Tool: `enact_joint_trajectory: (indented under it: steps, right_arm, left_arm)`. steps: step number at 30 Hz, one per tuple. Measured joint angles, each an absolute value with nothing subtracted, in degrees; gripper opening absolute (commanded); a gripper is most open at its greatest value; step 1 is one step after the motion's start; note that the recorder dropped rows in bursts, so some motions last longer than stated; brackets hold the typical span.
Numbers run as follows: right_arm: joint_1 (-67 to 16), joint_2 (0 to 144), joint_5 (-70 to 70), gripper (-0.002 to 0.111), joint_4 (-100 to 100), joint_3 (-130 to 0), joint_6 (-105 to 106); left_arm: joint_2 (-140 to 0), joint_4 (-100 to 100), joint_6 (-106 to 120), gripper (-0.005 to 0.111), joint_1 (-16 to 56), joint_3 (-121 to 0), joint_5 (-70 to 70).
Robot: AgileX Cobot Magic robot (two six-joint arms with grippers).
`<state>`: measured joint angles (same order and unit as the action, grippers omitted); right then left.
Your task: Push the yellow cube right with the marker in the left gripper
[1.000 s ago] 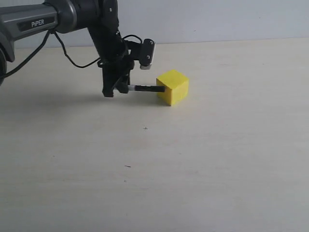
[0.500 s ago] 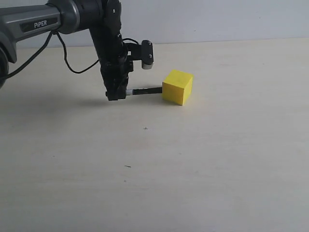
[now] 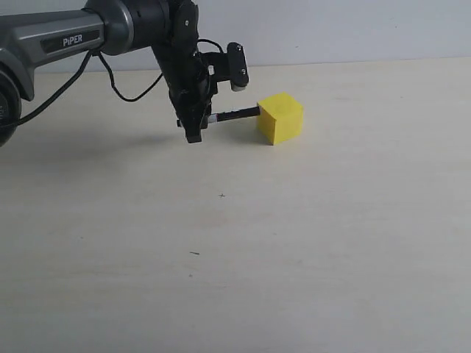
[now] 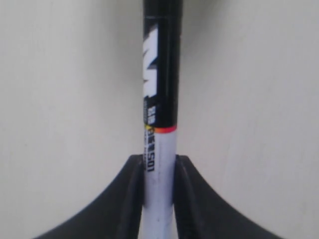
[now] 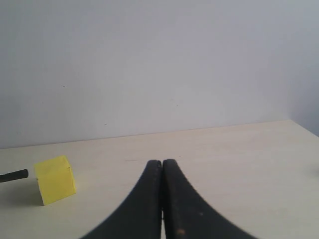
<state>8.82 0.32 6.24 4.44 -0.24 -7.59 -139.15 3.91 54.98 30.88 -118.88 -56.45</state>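
We log the left gripper [image 3: 194, 129] low over the pale table [image 3: 309, 250], its fingers [image 4: 133, 199] clamped on the white barrel of the marker [image 3: 234, 115]. The marker lies near level, its black end meeting the left face of the yellow cube [image 3: 281, 118], which sits on the table just right of that gripper. The right gripper [image 5: 162, 194] is well apart from the cube, fingers pressed together on nothing.

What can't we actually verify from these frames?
- Exterior view: whether the marker tip actually touches the yellow cube; the junction is too small to settle.
- Left wrist view: the marker's far end is cut off by the frame edge, and its small print is blurred.
- Right wrist view: only the marker's end shows; the frame edge cuts off the rest.
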Motion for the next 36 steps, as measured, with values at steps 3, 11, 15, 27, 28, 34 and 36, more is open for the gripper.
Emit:
enact_joint_trajectory:
  steps: [3,11,15,27,28,34,36]
  right_arm:
    - [8.82,0.32,6.24,0.0,4.44,-0.24,-7.59]
    - [8.82,0.32,6.24,0.0,4.44,-0.24,-7.59]
    - [8.82,0.32,6.24,0.0,4.44,-0.24,-7.59]
    - [8.82,0.32,6.24,0.0,4.41,-0.24,-7.59]
    - [8.82,0.32,6.24,0.0,4.41,-0.24,-7.59]
    - [8.82,0.32,6.24,0.0,4.41,-0.24,-7.59]
    - [8.82,0.32,6.24,0.0,4.41,-0.24,-7.59]
  left_arm:
    - [-139.15,6.93,54.74,0.0,30.88,-118.88,-58.49]
    - [-139.15,9.14,54.18,0.0,30.88,-118.88,-58.89]
    - [-139.27,11.07,54.75,0.0,31.26,-118.88,-56.01]
    - [-143.01,17.12,53.84,0.0,34.81,-119.01,-46.02]
    - [-142.82,17.12,53.4,0.0,34.79,-119.01,-45.32]
    - [-142.09,17.17,52.67,0.0,32.6,-119.01,-46.78]
    - [-142.09,17.17,52.45,0.0,31.52,-119.01,-47.98]
